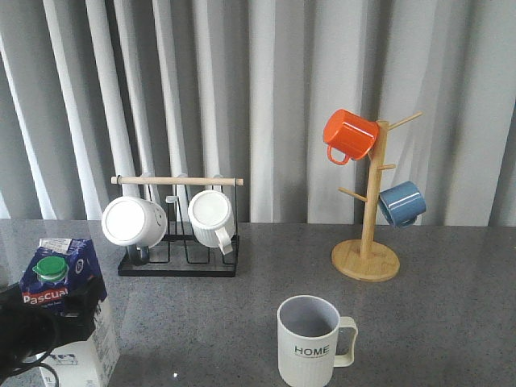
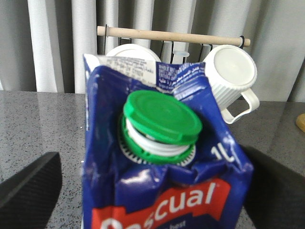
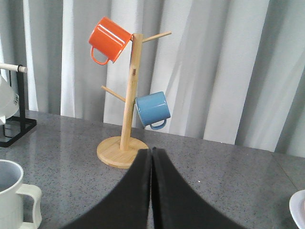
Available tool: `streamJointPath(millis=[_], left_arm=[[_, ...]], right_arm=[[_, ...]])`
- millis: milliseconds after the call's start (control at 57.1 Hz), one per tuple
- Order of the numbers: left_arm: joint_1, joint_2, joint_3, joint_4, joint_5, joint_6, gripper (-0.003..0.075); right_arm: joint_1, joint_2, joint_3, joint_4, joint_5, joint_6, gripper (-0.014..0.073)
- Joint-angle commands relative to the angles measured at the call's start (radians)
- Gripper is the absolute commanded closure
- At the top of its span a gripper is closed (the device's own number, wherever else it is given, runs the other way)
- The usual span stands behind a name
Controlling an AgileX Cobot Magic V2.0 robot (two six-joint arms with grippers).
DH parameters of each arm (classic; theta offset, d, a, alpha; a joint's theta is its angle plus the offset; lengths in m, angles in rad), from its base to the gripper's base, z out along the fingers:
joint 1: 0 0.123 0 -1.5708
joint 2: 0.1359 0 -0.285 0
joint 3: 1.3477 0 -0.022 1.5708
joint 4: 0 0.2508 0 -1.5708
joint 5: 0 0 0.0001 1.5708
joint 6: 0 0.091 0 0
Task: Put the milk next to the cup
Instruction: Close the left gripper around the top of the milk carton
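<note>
The milk (image 1: 63, 278), a blue-and-white carton with a green cap and a red "Pascual" label, stands at the table's near left. My left gripper (image 2: 150, 157) is open and straddles the milk (image 2: 162, 157). One finger (image 2: 31, 186) stands clear of the carton with table showing between; the other finger (image 2: 279, 191) lies at the carton's edge. The cup (image 1: 310, 345), a pale ribbed mug marked "HOME", stands near the front middle, well right of the carton. My right gripper (image 3: 151, 152) is shut and empty, with the cup (image 3: 12, 195) off to its side.
A black rack with a wooden bar (image 1: 177, 181) holds two white mugs (image 1: 133, 222) at the back left. A wooden mug tree (image 1: 367, 258) at the back right carries an orange mug (image 1: 349, 135) and a blue mug (image 1: 401, 203). A curtain hangs behind.
</note>
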Motion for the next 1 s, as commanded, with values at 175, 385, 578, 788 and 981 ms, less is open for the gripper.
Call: streamJointPath(millis=[175, 385, 578, 788, 981], left_arm=[[-0.005, 0.012, -0.092, 0.007, -0.027, 0.010, 0.0186], [-0.006, 0.012, -0.118, 0.025, 0.015, -0.025, 0.0524], [-0.005, 0.010, -0.116, 0.023, 0.017, -0.027, 0.0659], [-0.005, 0.010, -0.110, 0.023, 0.033, -0.027, 0.0701], [-0.005, 0.010, -0.097, 0.020, 0.052, -0.103, 0.0700]], right_arm=[[-0.008, -0.002, -0.023, -0.005, -0.070, -0.006, 0.0600], [-0.008, -0.002, -0.023, -0.005, -0.070, -0.006, 0.0600], [-0.008, -0.002, -0.023, -0.005, -0.070, -0.006, 0.0600], [-0.008, -0.002, -0.023, -0.005, -0.070, -0.006, 0.0600], [-0.008, -0.002, -0.023, -0.005, -0.070, -0.006, 0.0600]])
